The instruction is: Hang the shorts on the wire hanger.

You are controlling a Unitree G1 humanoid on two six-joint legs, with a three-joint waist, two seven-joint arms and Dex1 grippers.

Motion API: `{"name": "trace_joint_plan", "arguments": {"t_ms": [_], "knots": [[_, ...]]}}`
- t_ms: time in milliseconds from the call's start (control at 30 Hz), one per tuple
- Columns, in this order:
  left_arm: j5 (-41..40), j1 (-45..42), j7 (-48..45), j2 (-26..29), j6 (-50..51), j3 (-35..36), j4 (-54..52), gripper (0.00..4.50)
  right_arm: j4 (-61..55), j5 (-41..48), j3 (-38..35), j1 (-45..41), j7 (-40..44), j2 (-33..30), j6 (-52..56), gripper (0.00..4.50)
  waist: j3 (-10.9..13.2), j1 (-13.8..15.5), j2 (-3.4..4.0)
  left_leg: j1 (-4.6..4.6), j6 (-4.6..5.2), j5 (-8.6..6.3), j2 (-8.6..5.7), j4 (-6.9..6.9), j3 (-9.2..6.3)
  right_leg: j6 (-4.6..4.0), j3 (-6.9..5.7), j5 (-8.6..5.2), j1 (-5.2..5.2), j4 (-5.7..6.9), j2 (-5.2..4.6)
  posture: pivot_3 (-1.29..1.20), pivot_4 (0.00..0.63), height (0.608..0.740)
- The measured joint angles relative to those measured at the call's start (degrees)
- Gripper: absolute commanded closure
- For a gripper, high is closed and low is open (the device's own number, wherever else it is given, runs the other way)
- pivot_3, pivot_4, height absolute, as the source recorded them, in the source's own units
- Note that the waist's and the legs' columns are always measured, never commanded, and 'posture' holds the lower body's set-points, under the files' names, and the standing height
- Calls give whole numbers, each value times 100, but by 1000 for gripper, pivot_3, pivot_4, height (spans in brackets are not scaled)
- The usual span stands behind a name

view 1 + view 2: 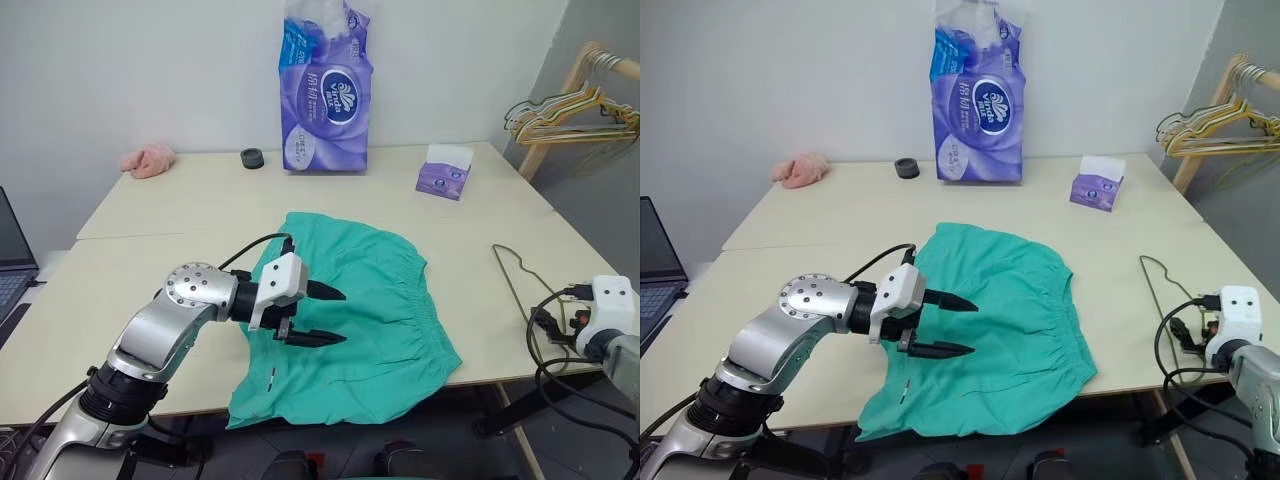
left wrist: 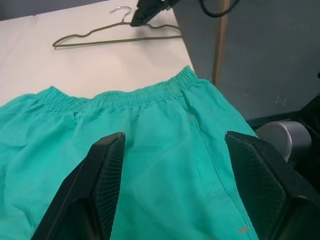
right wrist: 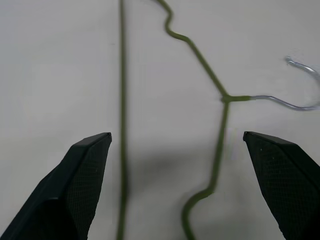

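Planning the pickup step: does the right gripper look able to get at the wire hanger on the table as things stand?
Probably yes. The right gripper hovers open right over the wire hanger, which lies flat on bare table, apart from the shorts.

A plain indoor test room: pale surface against a bare white wall, laptop at one edge, wooden rack of hangers, pack of tissues.
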Motion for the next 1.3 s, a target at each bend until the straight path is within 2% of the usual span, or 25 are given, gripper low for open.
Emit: {"name": "trace_joint_plan", "arguments": {"t_ms": [133,200,467,567,733,933,1100,1300], "knots": [[73,0,-7,-68,-40,-72,27,1137,622,-99,14,-246,-5,-81,-3,0,18,-24,-3,0,2,-1,0,1,1,4,2,0,1,-1,0,-69,48,740],[108,1,-6,-71,-77,-74,26,1099,916,-183,26,-347,6,-156,3,362,32,-27,2,0,2,-1,0,1,4,7,6,1,0,0,0,-69,48,740],[127,0,-4,-98,-87,-114,22,1099,1610,-175,531,-839,635,-751,386,362,52,-66,-12,1,4,-2,1,1,2,9,4,2,2,-4,1,-76,53,740],[126,1,2,-101,-63,-116,12,1099,1740,-182,793,-911,942,-969,428,881,62,-80,-30,1,4,-3,3,1,-1,9,2,2,5,-5,1,-76,56,740],[122,0,21,-145,37,-126,-99,1099,1978,-238,1161,-1044,1197,-1051,306,2541,59,-99,-81,6,4,-3,5,2,-6,13,-2,4,15,-15,1,-70,60,740],[118,0,84,-186,155,-169,-161,1099,2085,-319,1259,-1073,1029,-814,152,4479,26,-98,-135,14,4,-7,6,3,-19,24,-11,18,56,-80,-18,-66,61,740],[129,-12,210,-224,191,-168,-152,1099,2218,-420,1108,-1083,794,-724,46,4479,14,-58,-155,11,22,-18,-3,9,-10,32,-9,23,65,-102,-55,-71,57,740],[255,-265,724,-582,172,-149,180,1099,2469,-440,783,-1215,474,-710,-133,4479,37,10,-118,6,25,-19,-15,14,4,60,-3,39,61,-101,-67,-68,54,740]]}}
